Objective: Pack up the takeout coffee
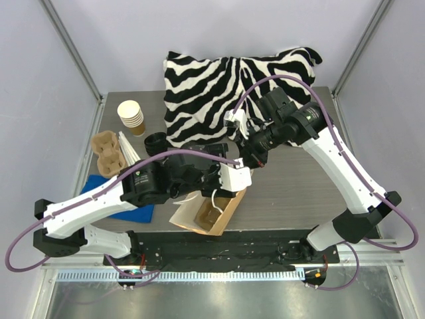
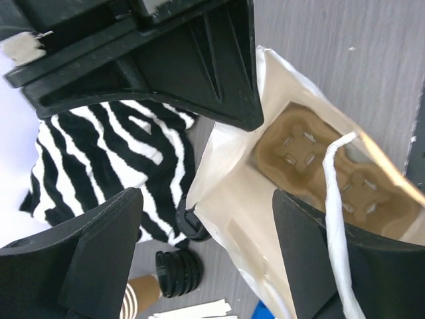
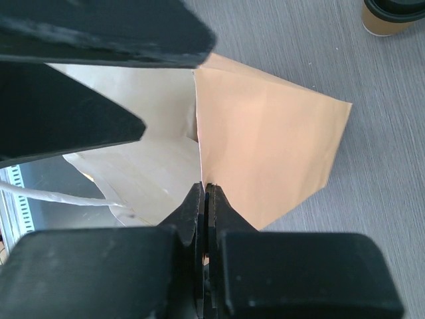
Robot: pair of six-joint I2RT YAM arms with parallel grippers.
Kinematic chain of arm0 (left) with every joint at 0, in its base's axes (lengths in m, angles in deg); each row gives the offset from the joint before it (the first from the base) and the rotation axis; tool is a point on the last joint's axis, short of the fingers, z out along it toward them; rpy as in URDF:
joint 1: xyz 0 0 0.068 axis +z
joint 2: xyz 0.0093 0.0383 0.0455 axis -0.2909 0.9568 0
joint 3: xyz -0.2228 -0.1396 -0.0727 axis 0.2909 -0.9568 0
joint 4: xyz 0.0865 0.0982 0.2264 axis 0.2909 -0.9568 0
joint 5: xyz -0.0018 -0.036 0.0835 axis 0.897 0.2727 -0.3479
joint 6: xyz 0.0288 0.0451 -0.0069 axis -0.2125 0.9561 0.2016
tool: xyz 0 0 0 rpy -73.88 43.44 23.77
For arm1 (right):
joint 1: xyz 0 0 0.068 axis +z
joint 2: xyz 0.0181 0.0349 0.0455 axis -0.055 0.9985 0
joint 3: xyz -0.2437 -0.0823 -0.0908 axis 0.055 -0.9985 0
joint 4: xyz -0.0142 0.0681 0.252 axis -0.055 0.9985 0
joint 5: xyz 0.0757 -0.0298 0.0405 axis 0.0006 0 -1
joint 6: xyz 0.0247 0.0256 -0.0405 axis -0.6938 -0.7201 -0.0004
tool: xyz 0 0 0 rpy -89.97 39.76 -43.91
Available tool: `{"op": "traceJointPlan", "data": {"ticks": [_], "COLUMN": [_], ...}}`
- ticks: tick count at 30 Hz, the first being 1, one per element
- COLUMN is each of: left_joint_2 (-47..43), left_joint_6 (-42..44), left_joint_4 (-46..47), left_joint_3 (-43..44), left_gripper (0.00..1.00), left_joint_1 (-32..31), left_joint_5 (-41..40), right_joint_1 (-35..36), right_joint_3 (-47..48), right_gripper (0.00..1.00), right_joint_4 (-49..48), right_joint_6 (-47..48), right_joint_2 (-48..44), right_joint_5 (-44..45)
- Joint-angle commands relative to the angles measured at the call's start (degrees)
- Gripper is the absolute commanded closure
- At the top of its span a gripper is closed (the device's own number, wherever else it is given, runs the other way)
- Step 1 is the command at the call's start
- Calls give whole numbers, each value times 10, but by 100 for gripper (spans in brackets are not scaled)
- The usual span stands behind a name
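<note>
Operator: Where was the trouble at that point?

Spotter: Start at your left. Your left gripper (image 2: 206, 194) hung over the mouth of the paper bag (image 2: 229, 226), fingers spread, nothing between them. The bag's white handle (image 2: 335, 219) ran just beside one finger. Had you dropped lower, you could have hooked it and dragged the bag.

Operator: And the bag itself?

Spotter: The cup carrier (image 2: 312, 159) lay at its bottom. Your right gripper (image 3: 204, 196) was pinched tight on one thin paper edge, and I judged that pinch was what held the mouth open. It was the weak spot: a tug from either arm could have torn the paper or let it slip, and the mouth would have folded in.

Operator: The takeout coffee?

Spotter: The takeout coffee (image 3: 393, 18) stood on the table (image 3: 372, 133) beyond the bag, well apart from it, lid on, in neither gripper. You had yet to fetch it. Squeezed hard, the paper cup could have popped its lid. Lowered off-centre, it could have missed a well in the carrier and tipped.
</note>
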State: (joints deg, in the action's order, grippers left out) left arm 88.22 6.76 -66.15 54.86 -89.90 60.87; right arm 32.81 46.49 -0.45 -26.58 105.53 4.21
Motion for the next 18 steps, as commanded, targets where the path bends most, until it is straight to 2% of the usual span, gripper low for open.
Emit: {"op": "traceJointPlan", "data": {"ticks": [1, 12, 18], "left_joint_2": [5, -19, -53], "left_joint_6": [44, 171, 306], "left_joint_4": [36, 114, 239], "left_joint_3": [-15, -45, -135], "left_gripper": [16, 17, 17], "left_joint_1": [0, -25, -74], "left_joint_5": [-48, -45, -128], "right_joint_1": [4, 3, 4], "right_joint_3": [2, -14, -16], "right_gripper": [99, 99, 99], "right_joint_4": [28, 26, 23], "right_joint_6": [12, 7, 2], "right_joint_2": [-25, -23, -23], "right_joint_5": [-23, -15, -12]}}
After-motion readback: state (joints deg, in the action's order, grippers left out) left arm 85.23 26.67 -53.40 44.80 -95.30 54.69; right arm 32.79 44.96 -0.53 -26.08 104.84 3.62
